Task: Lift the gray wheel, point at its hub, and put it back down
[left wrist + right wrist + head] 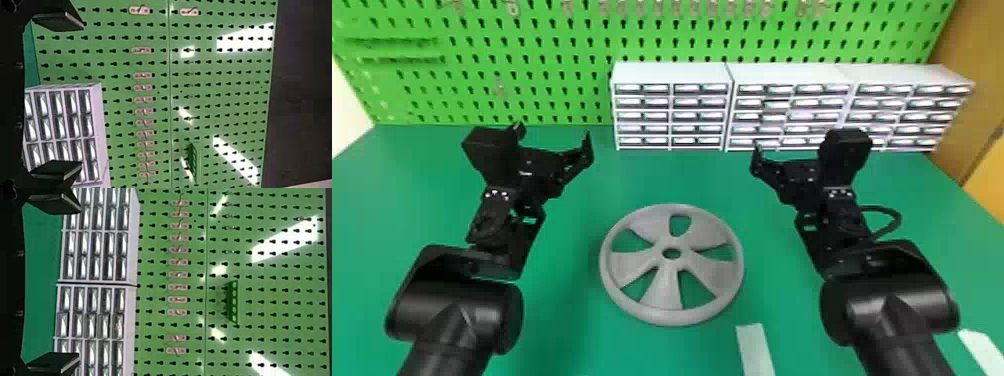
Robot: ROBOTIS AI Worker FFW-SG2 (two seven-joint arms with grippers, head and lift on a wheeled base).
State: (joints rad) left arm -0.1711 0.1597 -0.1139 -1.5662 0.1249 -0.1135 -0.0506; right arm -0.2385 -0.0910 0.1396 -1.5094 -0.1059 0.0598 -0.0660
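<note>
Between the two arms, the gray wheel point(667, 286) lies flat on the green surface point(567, 325), its hub point(672, 262) facing up. It is probably light and rigid, perhaps smooth plastic, unlikely to bend but liable to tilt if held on one side. Opposed holds at the left and right of the rim point(677, 318) seem best, leaving the hub exposed. Count: one wheel, one hub, five openings, five spokes. Two grippers are present: the left gripper point(82, 95) and the right gripper point(80, 282), each with its fingers spread apart and empty, held farther off than the wheel. Beyond stand three drawer cabinets point(672, 73) before one pegboard point(532, 75); two pale strips point(756, 350) lie near right.
</note>
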